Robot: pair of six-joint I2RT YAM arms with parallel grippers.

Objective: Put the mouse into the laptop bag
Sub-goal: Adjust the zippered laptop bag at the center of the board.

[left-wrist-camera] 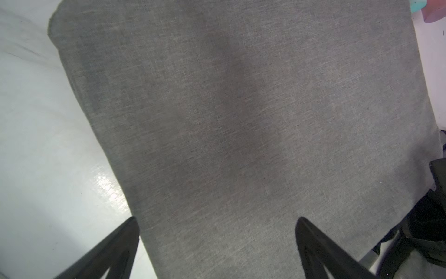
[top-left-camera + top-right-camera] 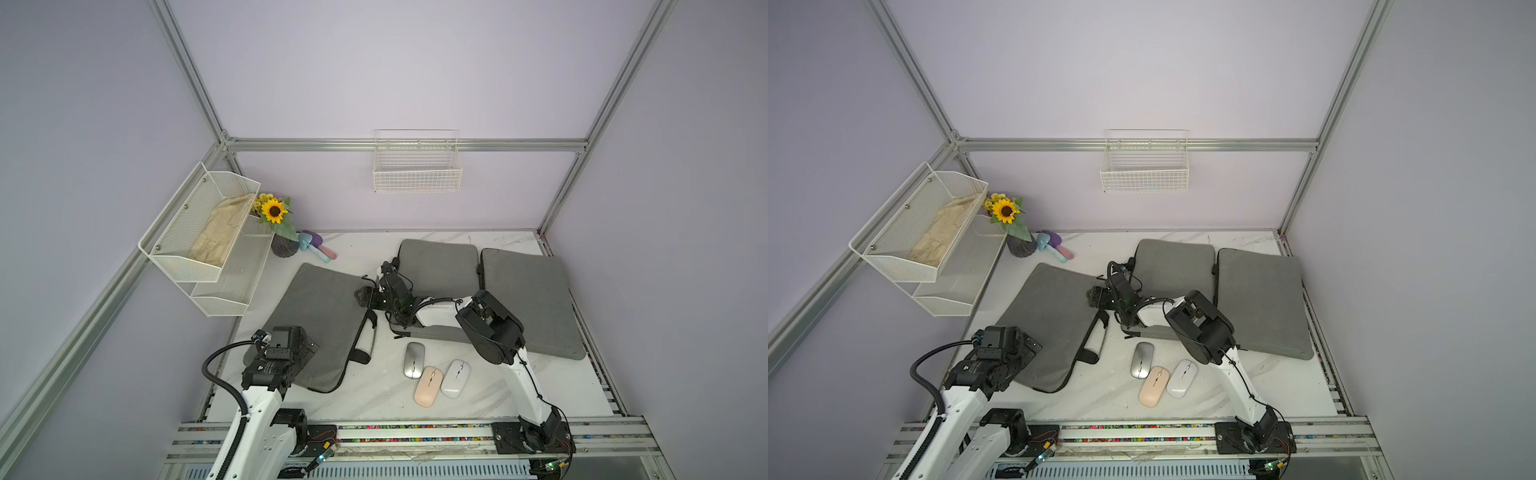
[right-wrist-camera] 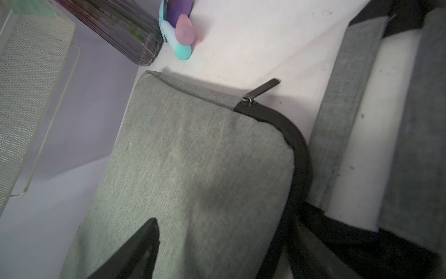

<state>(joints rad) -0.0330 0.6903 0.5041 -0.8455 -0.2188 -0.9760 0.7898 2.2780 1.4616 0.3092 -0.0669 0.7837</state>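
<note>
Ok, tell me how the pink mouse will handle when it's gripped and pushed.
The pink mouse looks like a rigid, smooth shell, so it probably won't flex but may slip in the jaws. It lies low and flat on the table, so it should slide rather than roll. A push would likely bump the white mouse close beside it.

I see two white arms with black joints. The left arm has a thick, bumpy black hose looping beside it. The right arm stands on a black plate with thin red wires. The left arm's fingers are black and pointy.
</note>
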